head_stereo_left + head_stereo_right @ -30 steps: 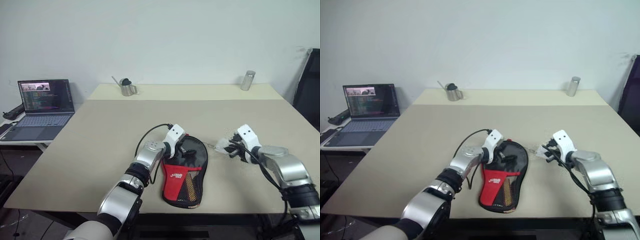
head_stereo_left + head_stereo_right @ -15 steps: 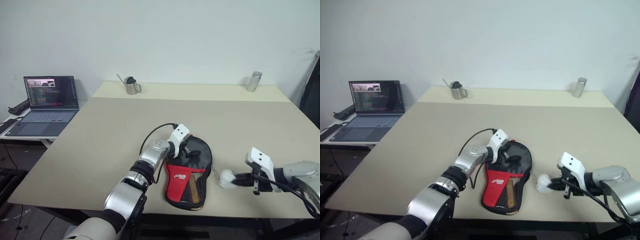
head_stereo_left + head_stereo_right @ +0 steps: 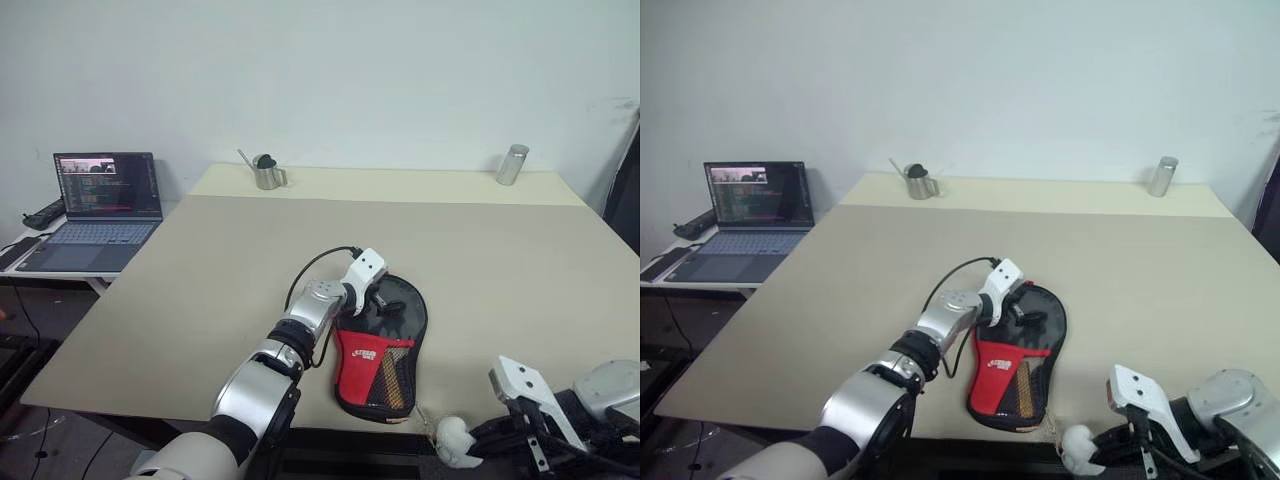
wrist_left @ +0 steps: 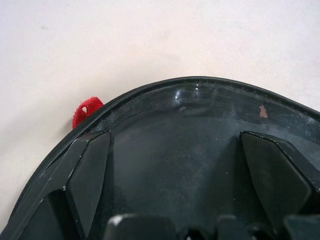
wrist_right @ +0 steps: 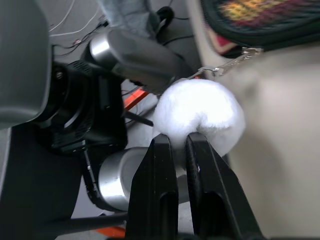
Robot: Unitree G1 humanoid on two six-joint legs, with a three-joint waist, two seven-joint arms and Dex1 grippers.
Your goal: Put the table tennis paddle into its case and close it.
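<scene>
Small white logo on the case's (image 3: pixel 383 345) red panel, perhaps lettering; too small to read

one case (image 3: pixel 385 340), one laptop (image 3: pixel 92 213), two metal cups (image 3: pixel 266 175)

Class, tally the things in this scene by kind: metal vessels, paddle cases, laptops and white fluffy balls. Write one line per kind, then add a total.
metal vessels: 2 (jug, canister)
paddle case: 1
laptop: 1
white fluffy ball: 1
total: 5
</scene>
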